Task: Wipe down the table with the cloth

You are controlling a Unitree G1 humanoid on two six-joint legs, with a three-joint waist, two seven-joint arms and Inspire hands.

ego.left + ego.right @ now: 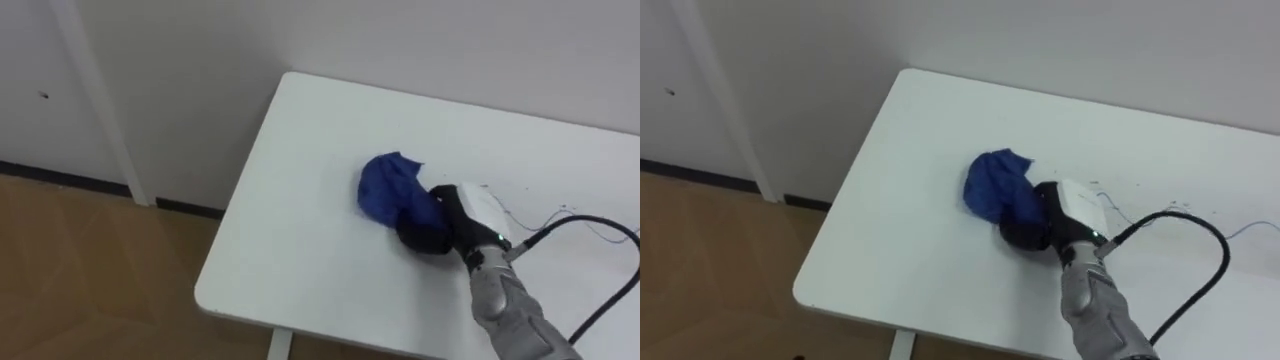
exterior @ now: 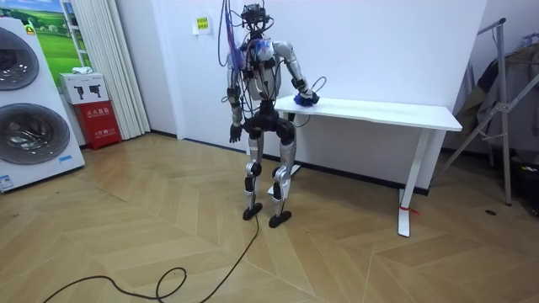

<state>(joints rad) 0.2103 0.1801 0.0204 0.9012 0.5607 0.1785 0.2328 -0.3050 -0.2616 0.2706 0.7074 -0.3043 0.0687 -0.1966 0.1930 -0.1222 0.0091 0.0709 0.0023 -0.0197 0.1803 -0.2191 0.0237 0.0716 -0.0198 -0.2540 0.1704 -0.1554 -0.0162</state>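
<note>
One hand on the job: my right hand [image 1: 468, 214] lay on the blue cloth [image 1: 388, 190], out on the white table [image 1: 290, 250]. The cloth sat toward the table's left end, well in from every edge, bunched into a soft heap rather than spread flat. It touched the hand and stuck out past it on the left, toward the corner by the wall [image 1: 200, 60]. Whether that hand gripped the cloth or only bore down on it, I could not tell, since the heap hid the contact.

Why there? With the cloth ahead of the hand, I judged that any push leftward would drive it along the top instead of sliding off it. My forearm came in low from the lower right, which I took to be a good line for leaning weight into the stroke. A bunched cloth makes a thick pad but covers only a narrow strip, so I reckoned many passes were needed.

In the room view I stood upright at the table's end, on the room view's left, right arm reached out over the top. My left hand [image 2: 235, 133] hung by my hip, clear of the table. Plenty of bare top stretched off to my right, and I judged the task far from finished.
</note>
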